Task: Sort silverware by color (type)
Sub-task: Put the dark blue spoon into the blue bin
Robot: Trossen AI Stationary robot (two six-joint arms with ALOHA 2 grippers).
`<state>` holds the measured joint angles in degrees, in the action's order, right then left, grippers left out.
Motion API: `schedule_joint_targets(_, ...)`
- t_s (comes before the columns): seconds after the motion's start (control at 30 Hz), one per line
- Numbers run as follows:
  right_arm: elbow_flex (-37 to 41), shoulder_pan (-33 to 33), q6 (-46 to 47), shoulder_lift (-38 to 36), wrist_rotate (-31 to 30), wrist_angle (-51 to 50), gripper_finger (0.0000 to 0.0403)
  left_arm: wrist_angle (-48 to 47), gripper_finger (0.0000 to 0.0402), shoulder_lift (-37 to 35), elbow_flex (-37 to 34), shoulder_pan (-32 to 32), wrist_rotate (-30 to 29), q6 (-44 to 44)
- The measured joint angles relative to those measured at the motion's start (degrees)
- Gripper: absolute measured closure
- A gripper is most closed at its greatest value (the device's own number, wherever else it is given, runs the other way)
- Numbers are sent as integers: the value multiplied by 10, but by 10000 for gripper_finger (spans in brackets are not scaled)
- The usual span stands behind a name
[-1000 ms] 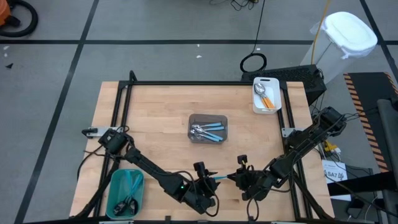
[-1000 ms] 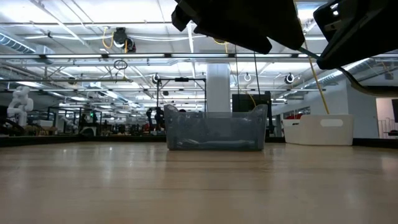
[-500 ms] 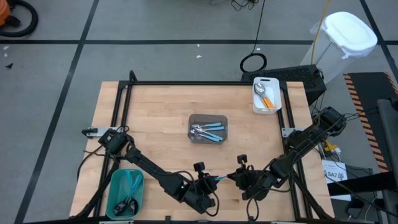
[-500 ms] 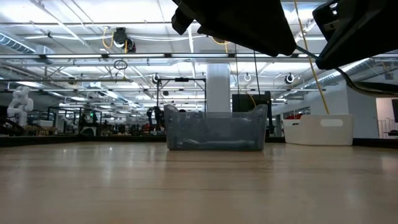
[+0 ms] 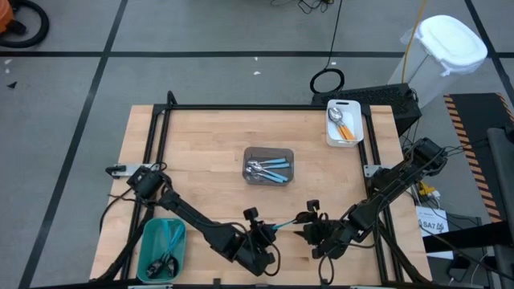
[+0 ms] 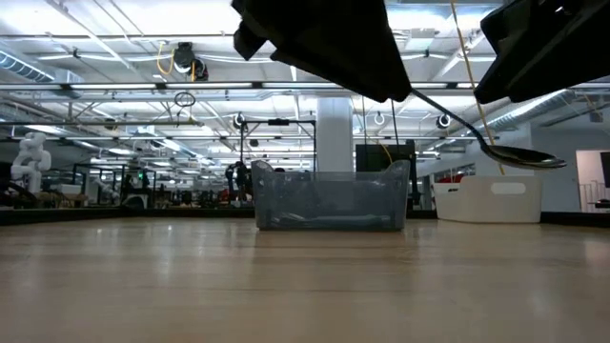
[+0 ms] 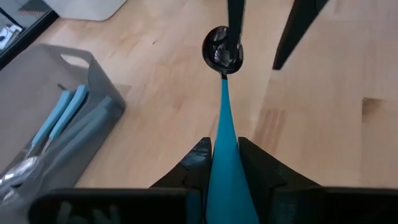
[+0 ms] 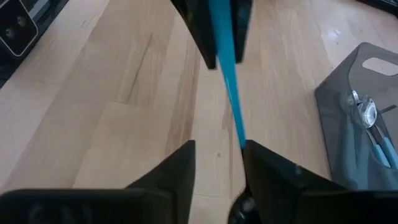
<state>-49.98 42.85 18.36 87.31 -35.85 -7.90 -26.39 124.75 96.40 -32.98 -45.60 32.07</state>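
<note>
A spoon (image 5: pixel 279 226) with a light-blue handle and a dark bowl (image 7: pixel 222 51) hangs above the table's near middle. My left gripper (image 5: pixel 263 233) is shut on its handle. My right gripper (image 5: pixel 303 227) faces it from the right and is open. Its far finger is above the spoon's bowl end. In the low view the bowl (image 6: pixel 522 157) shows below the right gripper, well above the wood. My left gripper pinches the blue handle (image 7: pixel 224 124) between its two fingers, which come slanting down from the table's left and lie along the spoon. The spoon sticks out ahead of the fingertips, lifted clear, its bowl end slanting a little down. My right gripper: I cannot tell whether a finger touches the spoon.
A grey bin (image 5: pixel 269 165) with blue-handled silver spoons stands at the table's middle. A white tray (image 5: pixel 344 122) with orange-handled spoons sits at the far right. A teal bin (image 5: pixel 163 247) with blue-handled spoons is at the near left. Bare wood lies between them.
My right gripper has opened and let go of the spoon. My left gripper has drawn a little toward the table's left with the spoon, but the bowl end is still under the right gripper.
</note>
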Motion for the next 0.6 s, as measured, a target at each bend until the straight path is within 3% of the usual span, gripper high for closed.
schedule_joint_targets(0.33,0,0,-21,0,-2,0,237,-72,343,-2,0,-33,-7,130)
schedule_joint_targets(0.5,0,0,-26,0,-2,-1,240,-138,343,-2,0,-61,-14,246)
schedule_joint_targets(0.6,0,0,-26,0,-2,-1,240,-229,343,-2,23,-83,-24,338)
